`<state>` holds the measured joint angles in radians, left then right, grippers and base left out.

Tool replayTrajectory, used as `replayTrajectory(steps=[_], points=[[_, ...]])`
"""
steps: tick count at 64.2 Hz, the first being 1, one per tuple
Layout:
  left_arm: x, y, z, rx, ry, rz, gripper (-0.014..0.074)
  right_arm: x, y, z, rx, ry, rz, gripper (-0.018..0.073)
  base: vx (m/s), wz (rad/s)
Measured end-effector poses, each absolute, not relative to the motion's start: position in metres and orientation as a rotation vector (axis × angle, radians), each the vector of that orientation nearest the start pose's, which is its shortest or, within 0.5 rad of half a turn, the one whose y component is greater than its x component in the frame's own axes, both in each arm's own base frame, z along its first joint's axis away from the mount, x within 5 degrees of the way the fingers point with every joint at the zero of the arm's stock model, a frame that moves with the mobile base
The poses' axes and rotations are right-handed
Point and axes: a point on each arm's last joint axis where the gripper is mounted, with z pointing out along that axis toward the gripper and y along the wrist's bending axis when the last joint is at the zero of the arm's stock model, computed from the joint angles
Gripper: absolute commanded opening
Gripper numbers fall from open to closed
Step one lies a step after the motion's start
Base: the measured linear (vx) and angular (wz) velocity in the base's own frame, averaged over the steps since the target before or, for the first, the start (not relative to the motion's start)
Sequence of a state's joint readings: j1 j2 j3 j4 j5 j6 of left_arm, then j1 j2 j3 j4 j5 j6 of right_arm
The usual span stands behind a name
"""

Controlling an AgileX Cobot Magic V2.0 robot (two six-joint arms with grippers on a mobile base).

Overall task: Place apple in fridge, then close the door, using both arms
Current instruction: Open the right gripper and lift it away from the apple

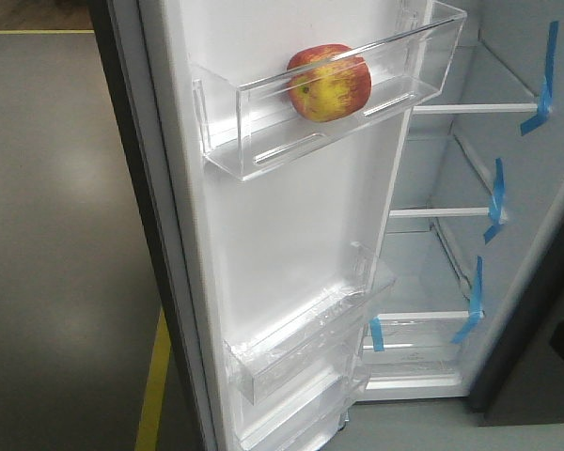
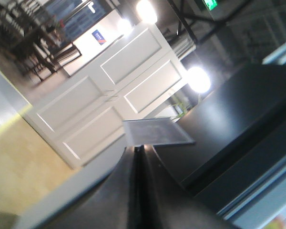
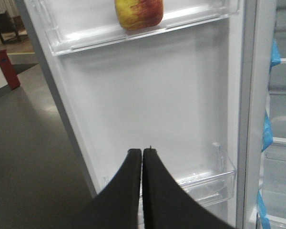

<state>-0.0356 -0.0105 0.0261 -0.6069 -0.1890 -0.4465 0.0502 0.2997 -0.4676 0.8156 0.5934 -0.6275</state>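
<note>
- Apple [image 1: 329, 83] sits in the top clear bin [image 1: 263, 141] of the open door [image 1: 291, 244], upper centre of the front view. Placing looks done, closing not yet!
- Right gripper [image 3: 142, 151], jaws pressed together, faces the door's white inner side, with the apple at frame top.
- Left gripper [image 2: 139, 149], jaws together too, sees a dark panel [image 2: 238, 109] at frame right, probably the door's outside, so this arm should push.
- Front view alone shows how wide the door stands from the fridge [image 1: 545, 188]; only the right gripper appears there.
</note>
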Motion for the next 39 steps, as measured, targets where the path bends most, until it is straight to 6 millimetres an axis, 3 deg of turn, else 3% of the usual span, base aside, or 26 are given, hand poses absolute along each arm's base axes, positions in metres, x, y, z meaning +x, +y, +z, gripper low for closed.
replayTrajectory(steps=[10,15,33,39], points=[[0.054,0.009,0.219,-0.923,1.086,-1.032,-0.0006,0.055,0.039,0.31,-0.249,1.706,0.468,-0.0003,0.0,0.0],[0.052,0.008,0.23,-0.933,1.056,-1.084,-0.0006,0.055,0.039,0.31,-0.244,1.702,0.469,-0.0003,0.0,0.0],[0.022,0.006,0.342,-0.636,0.887,-1.036,-0.0006,0.055,0.039,0.311,-0.225,1.691,0.496,-0.0003,0.0,0.0],[0.038,0.003,0.372,-0.597,0.955,-0.966,-0.0006,0.055,0.039,0.312,-0.221,1.688,0.503,-0.0003,0.0,0.0]])
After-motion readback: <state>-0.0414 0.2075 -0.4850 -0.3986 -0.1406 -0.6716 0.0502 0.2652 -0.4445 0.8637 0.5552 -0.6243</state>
